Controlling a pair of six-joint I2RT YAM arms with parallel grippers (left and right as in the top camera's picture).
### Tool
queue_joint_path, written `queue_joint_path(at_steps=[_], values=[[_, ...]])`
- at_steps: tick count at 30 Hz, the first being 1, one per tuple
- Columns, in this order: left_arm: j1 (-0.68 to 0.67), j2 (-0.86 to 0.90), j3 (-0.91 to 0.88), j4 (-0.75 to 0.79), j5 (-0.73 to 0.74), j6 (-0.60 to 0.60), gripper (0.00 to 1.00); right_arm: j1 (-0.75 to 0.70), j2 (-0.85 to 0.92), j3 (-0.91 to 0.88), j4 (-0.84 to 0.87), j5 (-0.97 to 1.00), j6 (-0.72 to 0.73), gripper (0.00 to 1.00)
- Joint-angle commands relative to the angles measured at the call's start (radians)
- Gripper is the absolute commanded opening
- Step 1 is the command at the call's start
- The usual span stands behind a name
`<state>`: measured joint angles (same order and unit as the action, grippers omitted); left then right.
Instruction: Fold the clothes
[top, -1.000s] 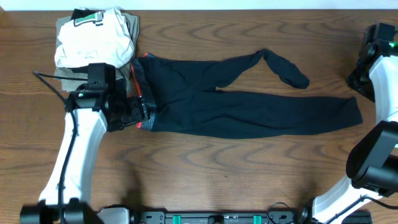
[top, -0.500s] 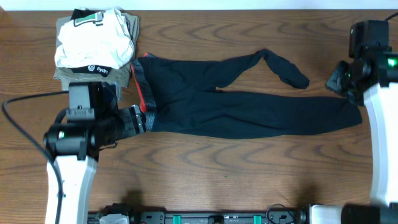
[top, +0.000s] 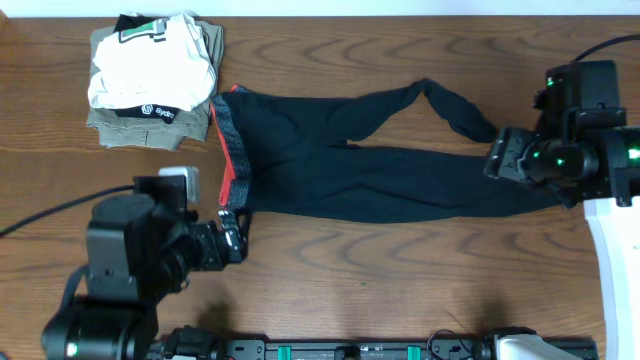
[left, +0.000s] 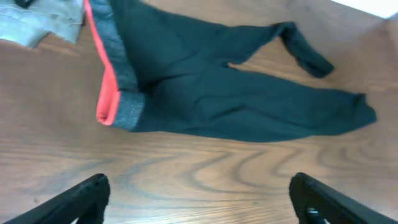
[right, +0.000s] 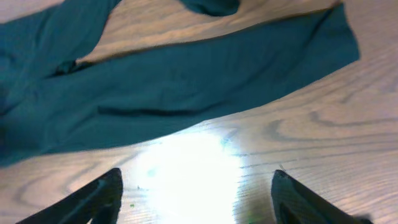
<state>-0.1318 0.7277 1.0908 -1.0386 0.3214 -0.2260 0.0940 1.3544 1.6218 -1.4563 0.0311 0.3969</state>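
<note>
Pants (top: 380, 170): black and long-legged, spread flat across the middle of the overhead frame, unfolded.
Waistband (top: 232, 150): at the pants' left end, running top to bottom – grey outside, bright red lining showing along it.
Upper leg: slants toward the upper right, kinks, and ends in a doubled-over tip near the right arm.
Lower leg: runs long and nearly straight to the right; in the overhead view its end is hidden under the right arm, while the right wrist view shows the cuff (right: 339, 31) lying flat at the upper right of the frame.
Left gripper (top: 232, 240): lower left of the overhead frame, just below the waistband's bottom corner, clear of the cloth.
Left jaws: spread wide and empty – in the left wrist view the two fingers (left: 84, 196) stand at the bottom corners with bare wood between them and the pants above.
Right gripper (top: 498, 158): right side of the overhead frame, above the far part of the lower leg.
Right jaws: released, nothing held; its fingers (right: 93, 199) frame bright, glare-lit wood below the leg.
Folded garments (top: 150, 75): a stack in the upper left, white piece on top of khaki ones, just beside the waistband's top end; contact cannot be told.
Table (top: 400, 280): brown wood grain.
</note>
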Motion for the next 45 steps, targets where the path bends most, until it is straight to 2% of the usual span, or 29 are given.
queue_joint_path(at_steps=[1,7,17,23,28,33,45], values=[[-0.027,-0.040,0.022,0.007,0.013,-0.003,0.98,0.044,-0.003,0.013,-0.004,-0.018,-0.013,0.77],[-0.050,-0.057,0.023,0.008,0.009,0.009,0.98,0.100,-0.002,0.013,-0.007,-0.017,-0.013,0.81],[-0.073,-0.057,0.029,0.019,-0.122,0.016,0.98,0.111,-0.002,0.013,-0.005,-0.012,-0.013,0.94],[-0.073,-0.056,0.042,0.049,-0.177,0.071,0.98,0.111,-0.002,0.013,-0.003,-0.013,-0.013,0.99],[-0.073,-0.056,0.051,0.044,-0.170,0.095,0.98,0.111,-0.002,0.013,-0.003,-0.013,-0.014,0.99],[-0.092,-0.047,0.050,-0.023,-0.074,0.094,0.98,0.111,0.006,0.012,-0.002,-0.012,-0.029,0.99],[-0.156,0.086,0.037,-0.069,-0.074,0.094,0.98,0.111,0.110,-0.006,0.028,-0.012,-0.029,0.99]])
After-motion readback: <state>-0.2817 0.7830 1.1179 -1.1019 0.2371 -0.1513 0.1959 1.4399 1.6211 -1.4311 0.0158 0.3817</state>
